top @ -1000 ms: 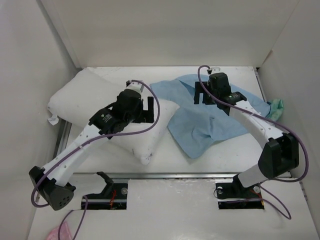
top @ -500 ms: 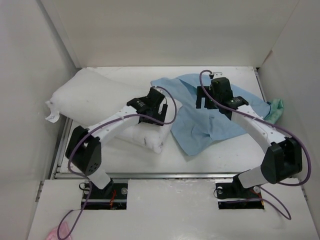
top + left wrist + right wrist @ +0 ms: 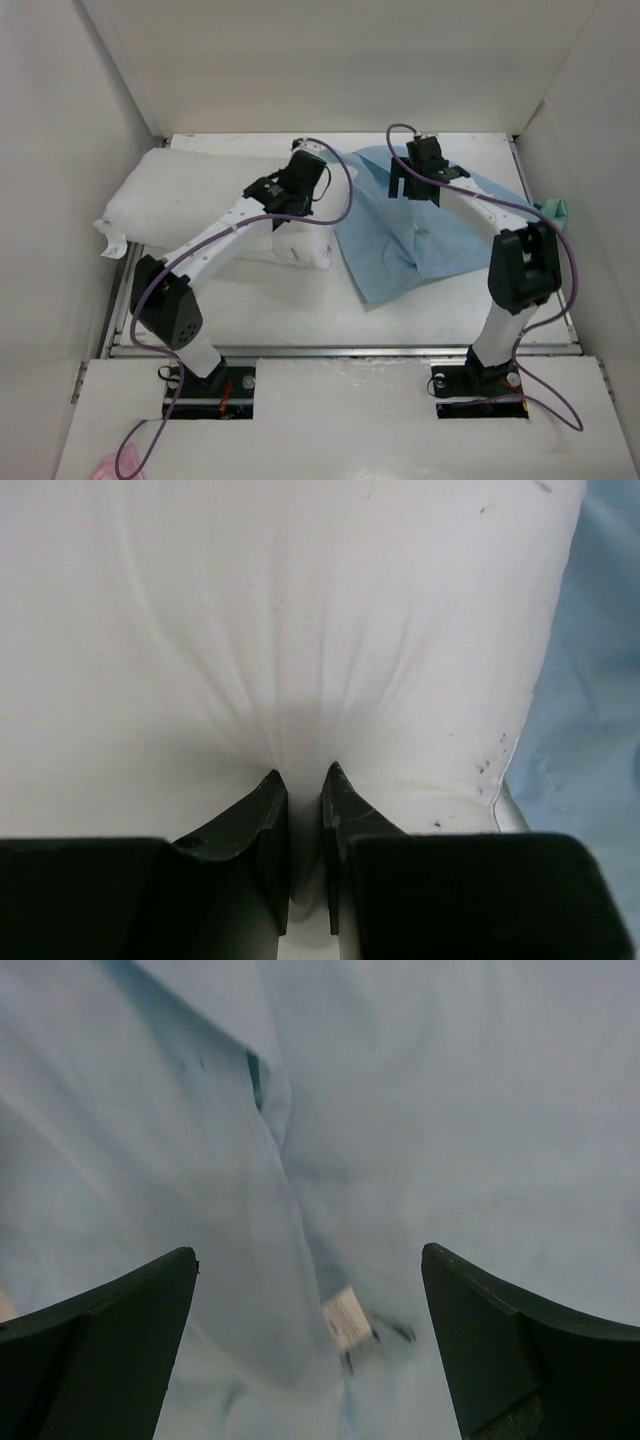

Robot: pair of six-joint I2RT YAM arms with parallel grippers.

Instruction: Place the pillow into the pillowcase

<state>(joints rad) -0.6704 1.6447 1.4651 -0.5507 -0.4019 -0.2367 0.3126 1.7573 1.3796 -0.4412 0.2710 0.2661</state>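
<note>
The white pillow (image 3: pixel 200 200) lies along the left half of the table, its small tag (image 3: pixel 112 245) at the near left corner. My left gripper (image 3: pixel 283 212) sits on the pillow's right end, shut on a pinch of its white cover. In the left wrist view the pillow (image 3: pixel 300 610) puckers into the left gripper (image 3: pixel 300 775). The light blue pillowcase (image 3: pixel 430 235) is spread flat to the right, one edge showing beside the pillow (image 3: pixel 590 730). My right gripper (image 3: pixel 412 192) hovers open over the pillowcase's far part, with only blue cloth (image 3: pixel 420 1110) between its fingers (image 3: pixel 310 1255).
A small white label (image 3: pixel 347 1320) is sewn on the pillowcase below the right gripper. A mint-green fold (image 3: pixel 553 212) of cloth lies by the right wall. White walls close in the table at the back and both sides. Purple cables loop over both arms.
The left arm swung across to the pillow's right end and its jaws closed on the cover, bunching that end. The right gripper moved a little toward the back, still open.
</note>
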